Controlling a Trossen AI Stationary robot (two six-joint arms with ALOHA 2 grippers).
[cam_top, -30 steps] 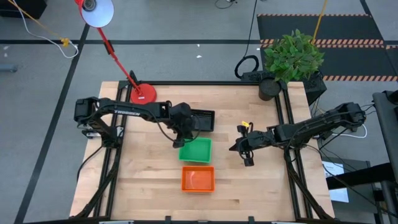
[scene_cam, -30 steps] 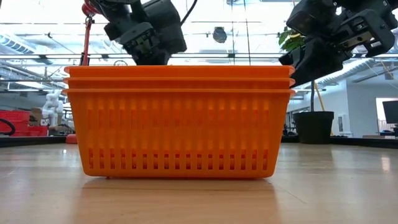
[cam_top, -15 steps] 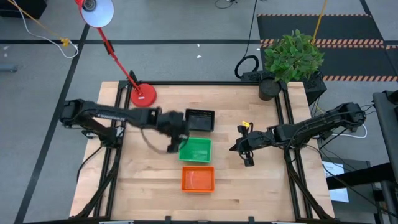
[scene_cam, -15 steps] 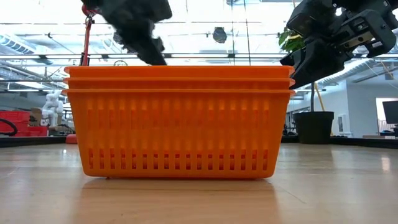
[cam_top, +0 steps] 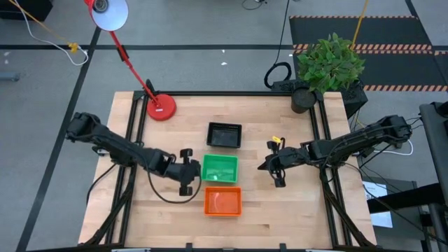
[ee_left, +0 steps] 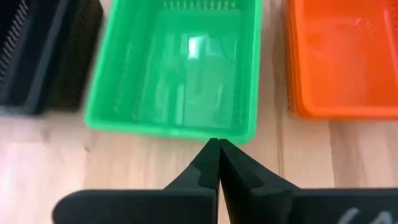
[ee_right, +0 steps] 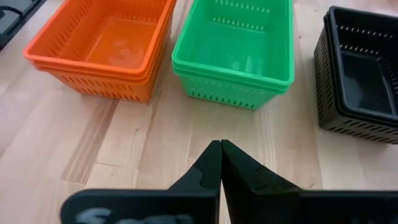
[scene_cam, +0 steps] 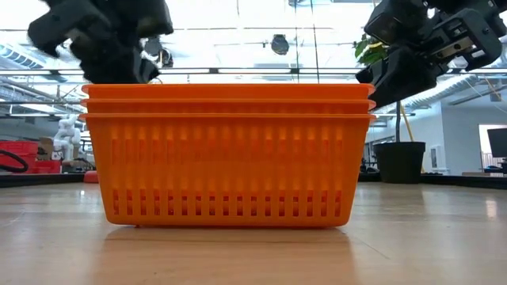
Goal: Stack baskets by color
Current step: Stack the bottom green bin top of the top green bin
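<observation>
Nearest you sits the orange stack (cam_top: 222, 201), three rims nested one inside another, its long side running left to right across the table (cam_top: 294, 217). Just behind it is the green stack (cam_top: 220, 169), and behind that, a little apart, the black stack (cam_top: 225, 135). You will find no loose basket anywhere on the wood, so by my reckoning the sorting looks finished.

Your left gripper (cam_top: 186, 171) rests just beside the green stack's left edge, jaws pressed together on nothing, pointing at that stack's short wall. It is the nearer arm to all three piles. Your right gripper (cam_top: 274, 168) waits well to the right of the green stack, also closed and empty.
</observation>
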